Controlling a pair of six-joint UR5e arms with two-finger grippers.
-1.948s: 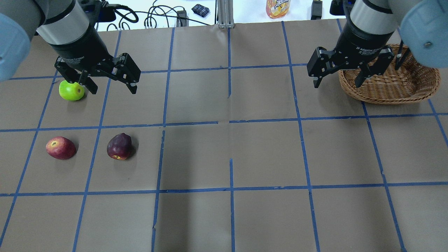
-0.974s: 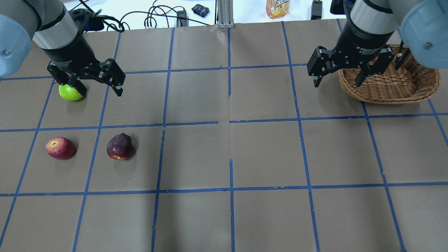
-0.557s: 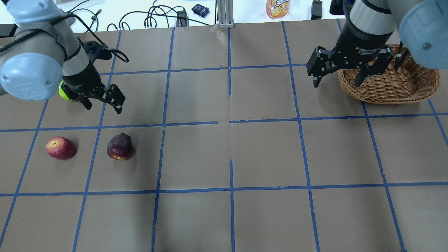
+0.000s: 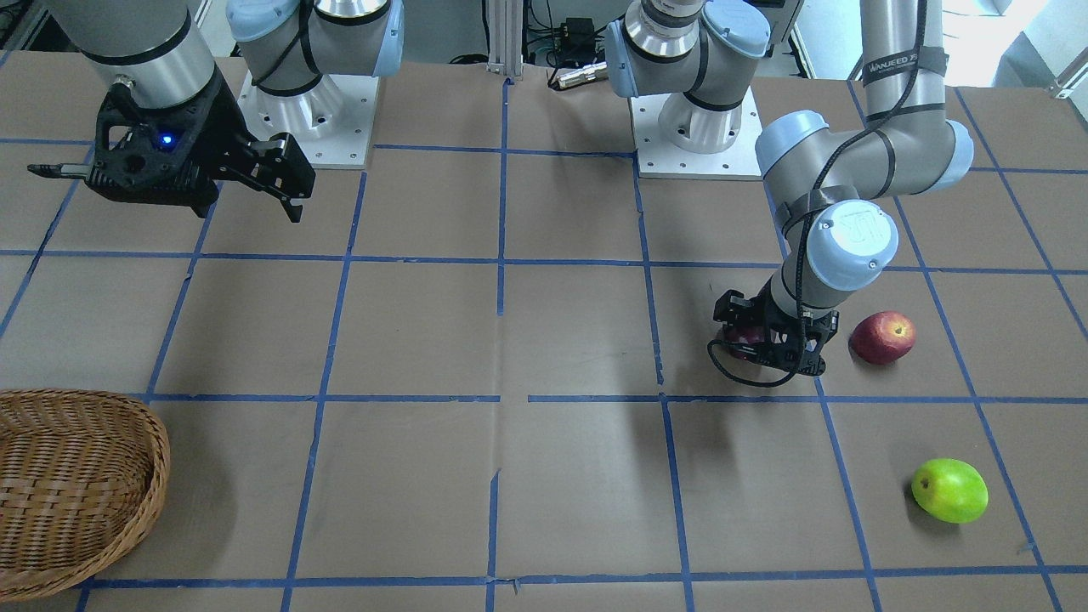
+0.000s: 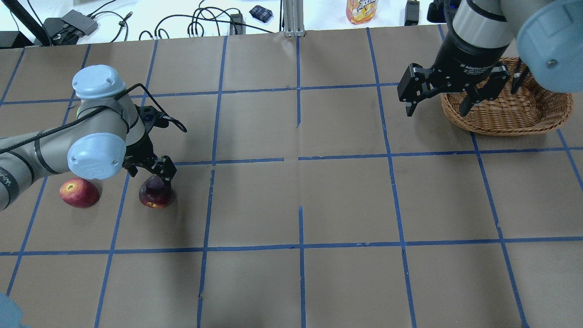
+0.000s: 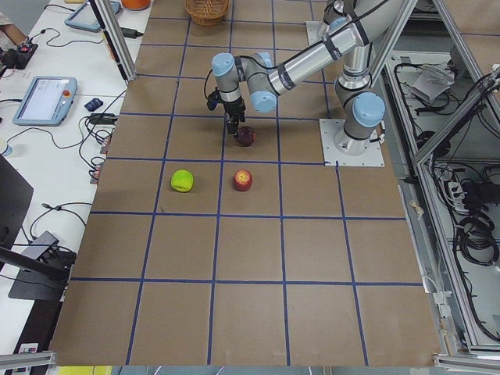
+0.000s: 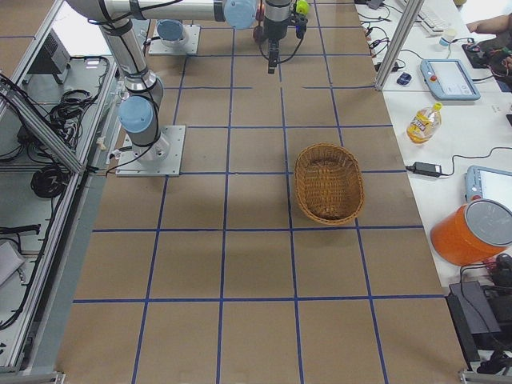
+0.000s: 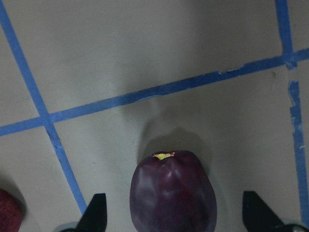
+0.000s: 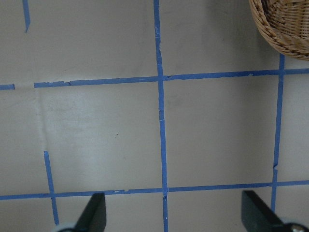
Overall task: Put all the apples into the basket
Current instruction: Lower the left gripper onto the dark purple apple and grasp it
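Note:
The dark maroon apple [image 5: 155, 195] lies on the brown paper table. My left gripper [image 5: 152, 178] is low over it and open. In the left wrist view the maroon apple [image 8: 173, 193] sits between the two fingertips [image 8: 95, 212] with a gap on each side. The red apple [image 5: 79, 192] lies to its left. The green apple [image 4: 949, 490] is hidden behind my left arm in the overhead view. The wicker basket [image 5: 510, 114] stands at the far right and holds no apples. My right gripper [image 5: 436, 109] hangs open and empty at the basket's left rim.
Blue tape lines grid the table [image 5: 300, 200]. Cables [image 5: 200, 23], a small dark pouch [image 5: 261, 12] and an orange bottle [image 5: 361, 10] lie on the white bench beyond the far edge. The red apple's edge [image 8: 7, 212] shows at the left of the left wrist view.
My left arm has moved from above the green apple down, and now straddles the maroon apple with open jaws. The right arm has barely moved.

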